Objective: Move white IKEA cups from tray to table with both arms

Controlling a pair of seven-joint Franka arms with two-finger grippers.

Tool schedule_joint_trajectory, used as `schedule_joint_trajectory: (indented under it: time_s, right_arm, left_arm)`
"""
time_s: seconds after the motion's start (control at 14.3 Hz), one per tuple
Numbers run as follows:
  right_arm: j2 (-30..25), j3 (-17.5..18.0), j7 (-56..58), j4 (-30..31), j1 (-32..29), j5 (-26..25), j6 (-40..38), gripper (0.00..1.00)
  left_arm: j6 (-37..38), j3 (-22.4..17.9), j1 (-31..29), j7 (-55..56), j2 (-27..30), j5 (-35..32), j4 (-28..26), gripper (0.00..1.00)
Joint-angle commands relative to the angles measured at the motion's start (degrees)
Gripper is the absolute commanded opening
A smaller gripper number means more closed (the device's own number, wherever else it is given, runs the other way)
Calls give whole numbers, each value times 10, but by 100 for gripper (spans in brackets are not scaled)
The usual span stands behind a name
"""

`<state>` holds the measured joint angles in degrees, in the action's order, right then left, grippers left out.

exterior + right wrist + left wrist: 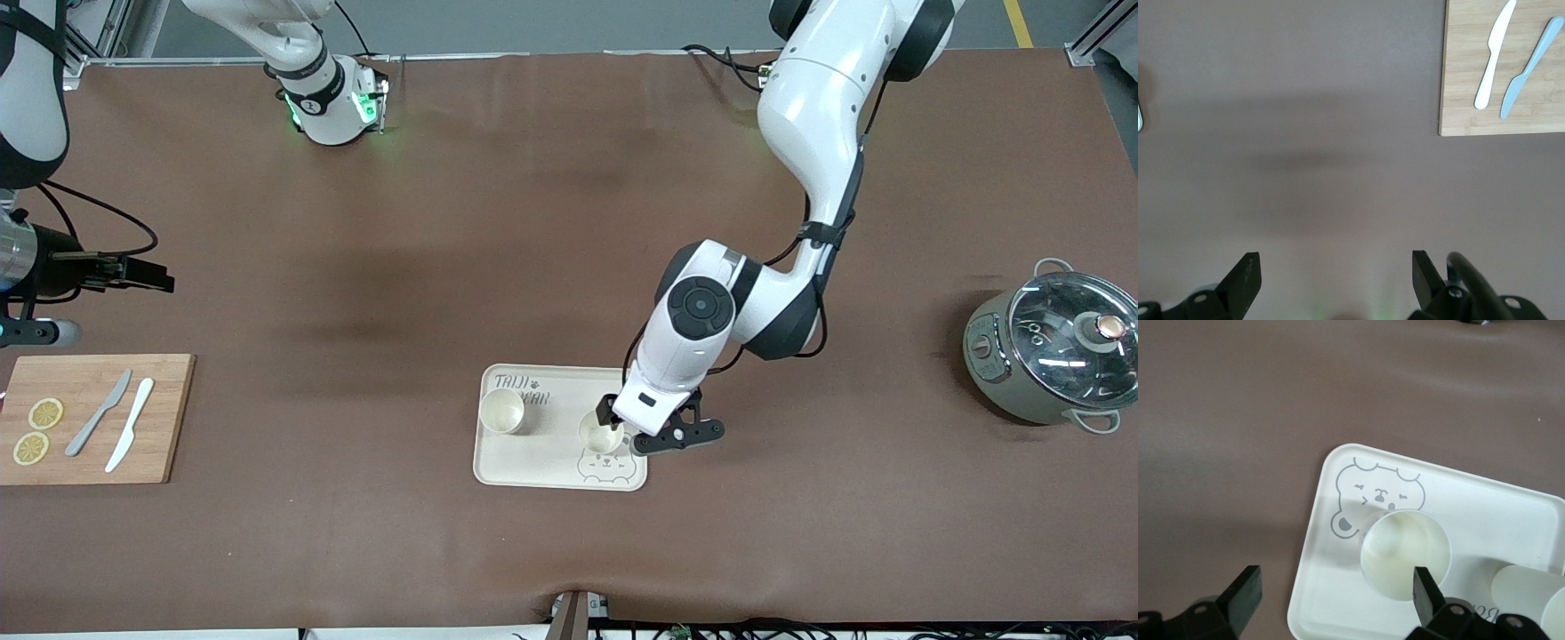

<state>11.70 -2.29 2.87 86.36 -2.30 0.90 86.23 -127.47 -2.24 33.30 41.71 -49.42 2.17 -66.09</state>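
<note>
Left wrist view gives the relation that matters: the left gripper (1331, 593) hangs over the bear end of the tray (1485, 503) with its fingers spread wide, one fingertip (1426, 587) just at the rim of the cup on the bear drawing (1405, 550), the other fingertip (1245, 590) out over the bare table (1225, 420) past the tray's edge. So the cup sits off-centre between the jaws, toward one finger, not yet enclosed and not gripped; I judge that the gripper would need to shift sideways over the cup before closing. In the front view the left gripper (642, 429) is low over the tray's end toward the left arm, right at that cup (601, 433), while the second cup (501, 412) stands upright at the tray's end toward the right arm, well apart from the first, beside the lettering. Both white cups are round, so no long axis constrains the approach. The left arm is plainly the nearer one to both cups. The right gripper (142, 274) waits above the table near the wooden cutting board (93, 418), well away from the tray; the right wrist view shows its fingers (1245, 277) parted, holding nothing, with two knives (1511, 57) on the board.
</note>
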Motion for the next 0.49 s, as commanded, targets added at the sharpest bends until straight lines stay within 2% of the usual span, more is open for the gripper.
schedule_joint_trajectory:
  time_s: [0.0,0.42]
  right_arm:
    - [29,6,6,-22,-15,-7,-4,100]
    - [52,5,1,-17,-33,12,17,100]
  left_arm:
    - [-6,-8,11,7,-12,-13,13,100]
    - [-35,-8,11,4,-26,-13,12,100]
